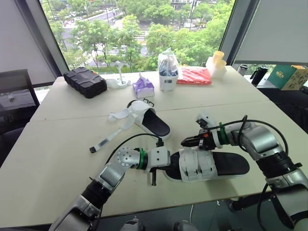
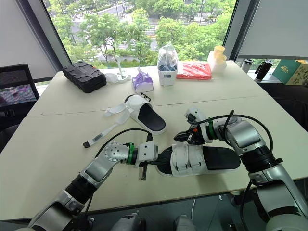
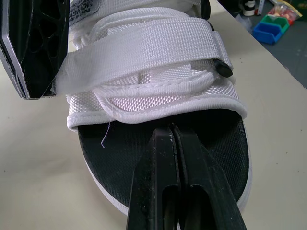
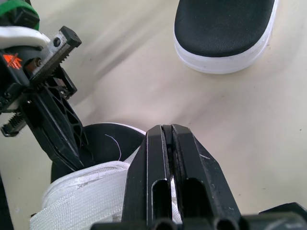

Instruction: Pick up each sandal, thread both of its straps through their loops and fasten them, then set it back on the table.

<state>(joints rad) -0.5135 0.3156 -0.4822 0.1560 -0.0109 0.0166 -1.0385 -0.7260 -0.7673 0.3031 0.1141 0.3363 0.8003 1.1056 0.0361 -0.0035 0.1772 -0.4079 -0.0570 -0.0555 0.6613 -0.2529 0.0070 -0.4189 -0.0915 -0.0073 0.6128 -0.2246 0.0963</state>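
near sandal [image 1: 211, 166]: black footbed, white sole, two white straps folded across. left gripper [image 3: 171, 133], right gripper [image 4: 168, 133]: fingers pressed together.

near sandal [image 3: 158, 96]: heel end in view | green box [image 1: 288, 77]: partly cropped, print unreadable

The right claw [image 4: 167, 129] has its two black fingers pressed flat together with no gap, tips at the edge of the white woven strap [image 4: 81, 201] of a sandal [image 4: 98, 136]. Just beside it the left claw [image 4: 72, 152], also closed, slants down with its tip on that sandal's black footbed, where a thin loose thread [image 4: 116, 143] curls. Apart from these, the end of a second sandal [image 4: 223, 28], black on a white sole, lies on the beige bench [image 4: 144, 81].
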